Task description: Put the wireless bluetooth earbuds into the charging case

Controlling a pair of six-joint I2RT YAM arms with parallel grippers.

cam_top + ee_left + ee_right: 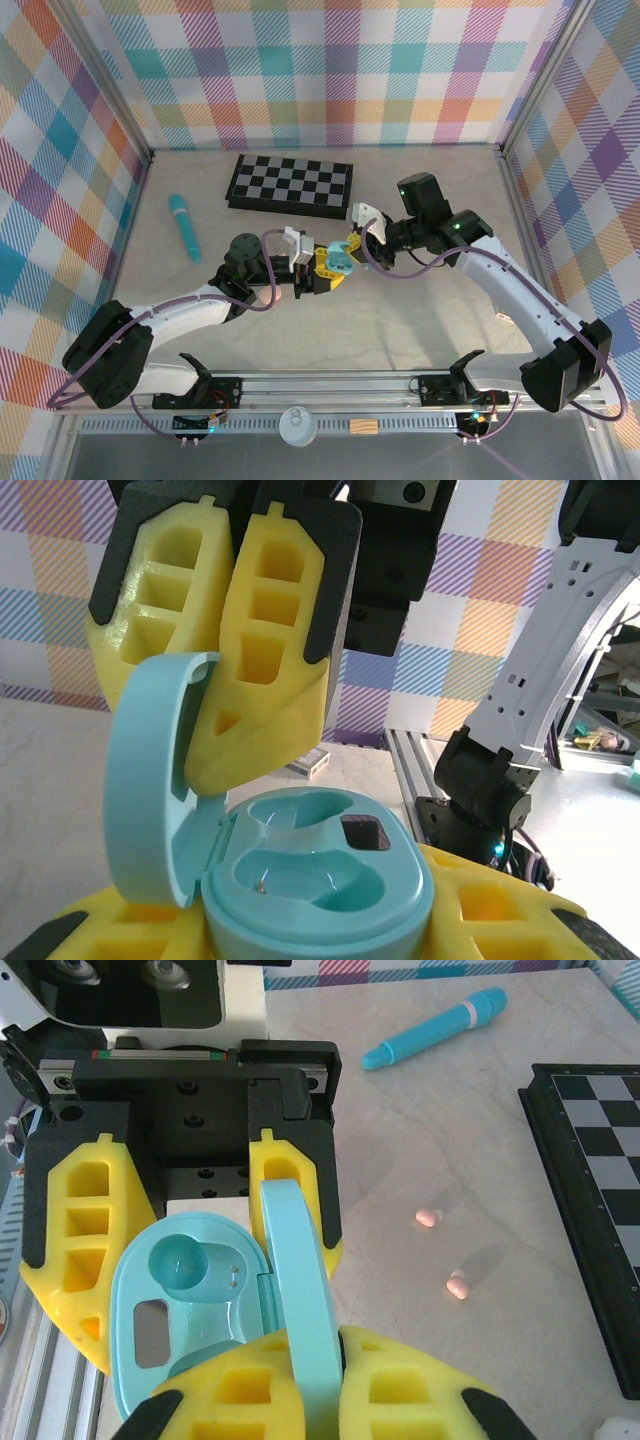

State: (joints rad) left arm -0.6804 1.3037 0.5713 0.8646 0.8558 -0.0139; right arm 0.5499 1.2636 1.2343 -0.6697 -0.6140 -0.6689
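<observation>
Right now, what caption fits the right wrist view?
Left gripper holds the open blue charging case; right gripper pinches its lid; two pink earbuds lie on the table.

Plastic, stone-look and metal surfaces
The charging case point(330, 900) is seen as smooth, glossy pale-blue plastic; the earbuds point(428, 1218) as smooth pink plastic; the tabletop point(420, 1130) as matt marbled stone; the rail point(330, 381) as brushed metal.

The left arm point(190, 315) and right arm point(510, 285) are showing white shells over black joints, each trailing a purple cable point(405, 272), with green lights point(457, 226) glowing on the right one. The left tool point(318, 268) and right tool point(352, 248) are wearing chunky yellow fingers point(85, 1220) moulded with square hollows and backed by black plates. A black block point(200, 1110) behind them is carrying small dark screws point(188, 1088) and a thin red-green stripe point(160, 1055).
</observation>
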